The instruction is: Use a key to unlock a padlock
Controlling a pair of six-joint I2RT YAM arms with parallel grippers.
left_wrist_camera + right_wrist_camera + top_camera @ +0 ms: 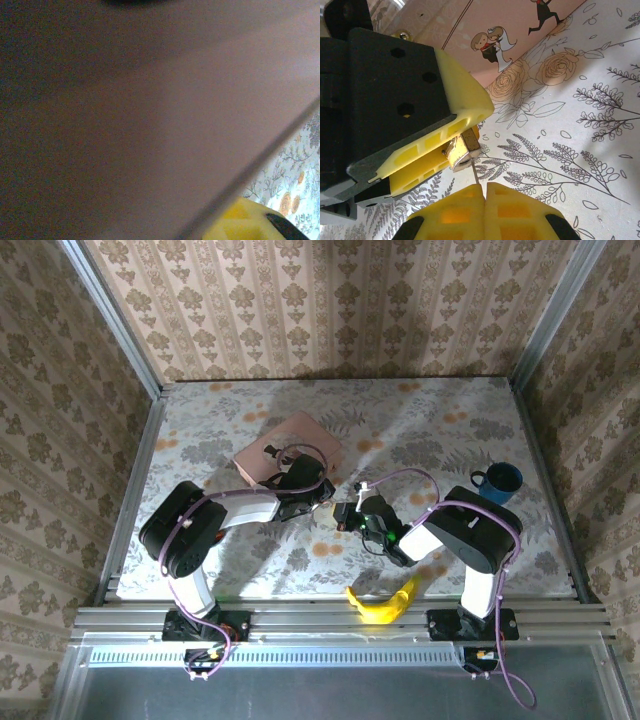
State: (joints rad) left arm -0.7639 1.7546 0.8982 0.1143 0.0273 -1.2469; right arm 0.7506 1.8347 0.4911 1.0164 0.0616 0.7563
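Your right claw [485, 189] is pinched fully shut on the key [475, 176], and its thin blade sticks straight out ahead of the fingertips. Farther ahead, up and to the left of the claw, lies the pink tin [530, 35]. Closer in, the left claw [468, 134] reaches across from the left, closed partway on the padlock [462, 149]. The padlock sits just ahead of your tips, with the blade's long axis aimed at its underside. You cannot tell whether the tip is in the keyway yet. In my judgement, you should push along that axis before you turn.
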